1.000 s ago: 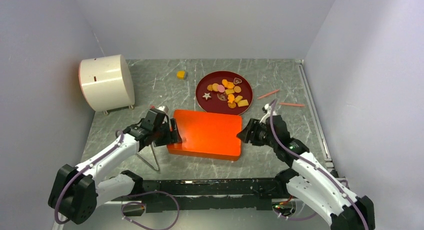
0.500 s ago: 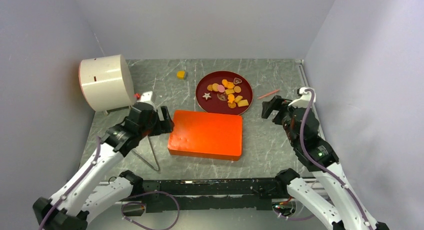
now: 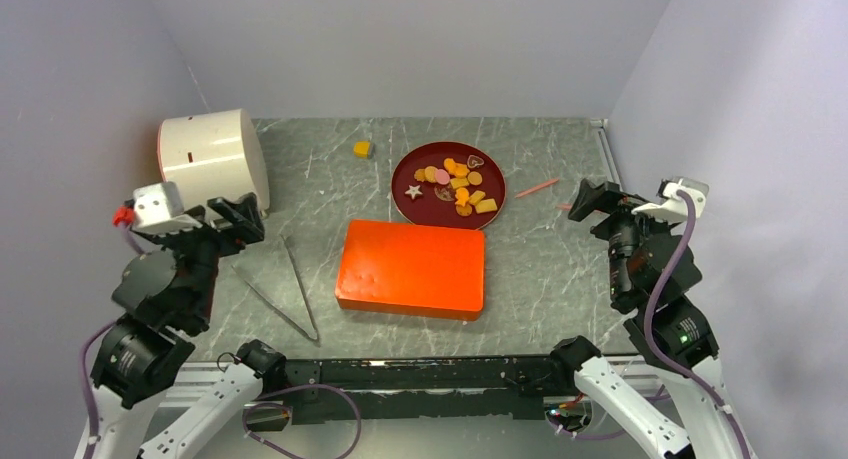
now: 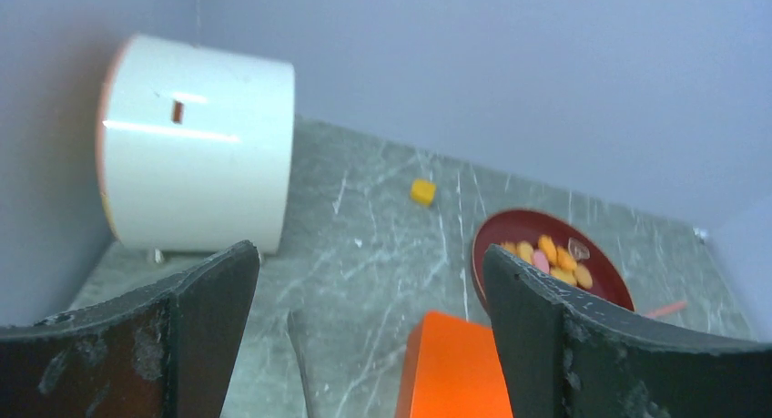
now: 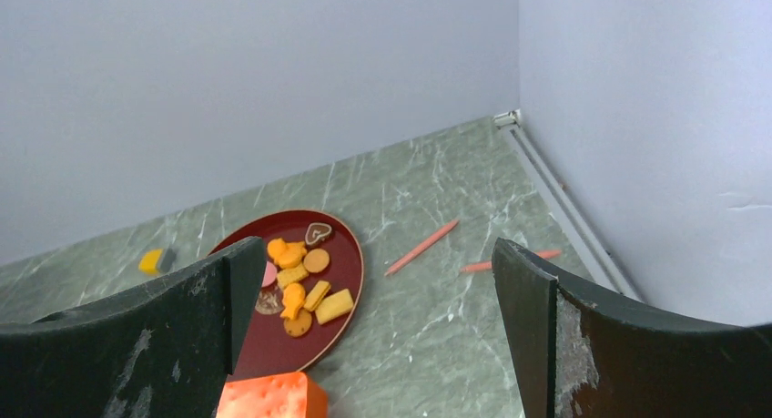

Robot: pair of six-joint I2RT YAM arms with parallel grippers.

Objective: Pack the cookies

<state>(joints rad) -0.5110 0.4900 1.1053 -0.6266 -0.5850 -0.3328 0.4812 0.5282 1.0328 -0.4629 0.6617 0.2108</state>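
The cookies (image 3: 452,183) lie in a heap on a dark red plate (image 3: 428,212) at the back middle of the table: orange and yellow pieces, a pink one, a white star and a dark heart. They also show in the left wrist view (image 4: 551,257) and the right wrist view (image 5: 298,286). An orange box (image 3: 412,269) lies shut in front of the plate. My left gripper (image 3: 238,222) hangs open at the left, well away from the box. My right gripper (image 3: 597,204) hangs open at the right. Nothing sits between either pair of fingers.
Metal tongs (image 3: 290,297) lie left of the box. A white round container (image 3: 212,164) lies on its side at the back left. A lone yellow block (image 3: 362,149) sits to the right of it, and two pink sticks (image 3: 537,187) lie right of the plate.
Both grippers were at the short ends of the orange box; they have let go, opened wide and pulled back and up to the table's sides. The box stayed put.
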